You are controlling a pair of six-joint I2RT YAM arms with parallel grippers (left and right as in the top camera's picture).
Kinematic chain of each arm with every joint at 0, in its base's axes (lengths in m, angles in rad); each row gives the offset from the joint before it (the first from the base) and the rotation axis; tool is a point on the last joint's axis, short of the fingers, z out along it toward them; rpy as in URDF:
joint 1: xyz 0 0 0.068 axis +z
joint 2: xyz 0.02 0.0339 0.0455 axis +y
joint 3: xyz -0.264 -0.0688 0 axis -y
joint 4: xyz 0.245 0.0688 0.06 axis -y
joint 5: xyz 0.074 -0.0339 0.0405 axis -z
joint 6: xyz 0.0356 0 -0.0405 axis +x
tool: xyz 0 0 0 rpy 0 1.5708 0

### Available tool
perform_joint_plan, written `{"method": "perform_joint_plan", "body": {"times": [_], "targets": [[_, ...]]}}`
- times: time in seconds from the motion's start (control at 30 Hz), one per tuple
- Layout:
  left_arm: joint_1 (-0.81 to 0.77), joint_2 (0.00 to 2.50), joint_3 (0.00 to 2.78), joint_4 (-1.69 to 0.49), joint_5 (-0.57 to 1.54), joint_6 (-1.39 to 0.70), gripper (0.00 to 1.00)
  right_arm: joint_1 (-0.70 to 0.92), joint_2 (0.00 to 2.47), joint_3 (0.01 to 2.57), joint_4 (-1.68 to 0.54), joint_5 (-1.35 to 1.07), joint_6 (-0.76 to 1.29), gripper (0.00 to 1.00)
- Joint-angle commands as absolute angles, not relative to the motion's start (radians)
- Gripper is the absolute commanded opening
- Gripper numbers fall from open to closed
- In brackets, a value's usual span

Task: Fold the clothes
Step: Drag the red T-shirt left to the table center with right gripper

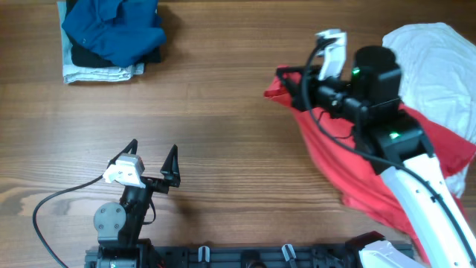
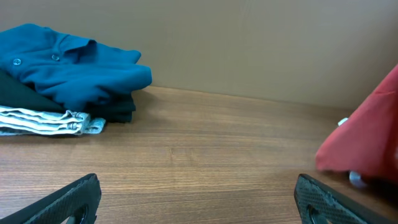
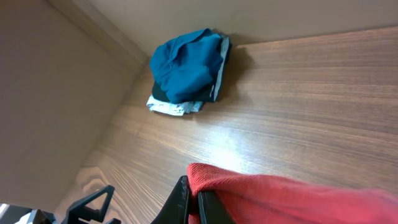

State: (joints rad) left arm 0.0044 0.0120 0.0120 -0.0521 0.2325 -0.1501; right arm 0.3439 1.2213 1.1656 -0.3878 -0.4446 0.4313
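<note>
— How much of the folding is judged to be done?

— A stack of folded garments (image 1: pixel 111 41) is seen at the far left corner of the tabletop (image 1: pixel 223 104). A blue collared shirt (image 2: pixel 68 68) is laid on top, with something dark beneath it and a pale piece at the bottom. That part can be taken as finished.

— And the red T-shirt?

— The red T-shirt (image 1: pixel 349 160) is found crumpled on the right side of the tabletop. It is not spread flat, and no fold is seen in it. One edge is pinched in the right pincer (image 3: pixel 191 200), which is closed on the cloth, and that edge is held out toward the middle of the tabletop.

— Is the left pincer used?

— The left pincer (image 1: pixel 152 149) is held wide with nothing in it. It is placed near the front edge, well apart from the red cloth.

— What is left, then?

— The white shirt (image 1: pixel 439 59) is bunched at the far right, touching the red one, and is not folded. Spreading, folding and stacking are judged to remain for both. No lettering can be made out.
</note>
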Motion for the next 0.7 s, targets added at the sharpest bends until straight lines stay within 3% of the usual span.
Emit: {"method": "perform_joint_plan", "body": {"times": [0.0,0.37,0.67], "targets": [[-0.002,0.003,0.006,-0.055,0.226,-0.134,1.0,0.389,1.209,1.206,-0.382,-0.352,0.46,0.04],[-0.002,0.003,0.006,-0.055,0.226,-0.134,1.0,0.403,1.185,1.525,-0.456,-0.57,0.493,0.04],[-0.002,0.003,0.006,-0.055,0.226,-0.134,1.0,0.602,1.188,1.708,-0.509,-0.57,0.472,0.04]]}}
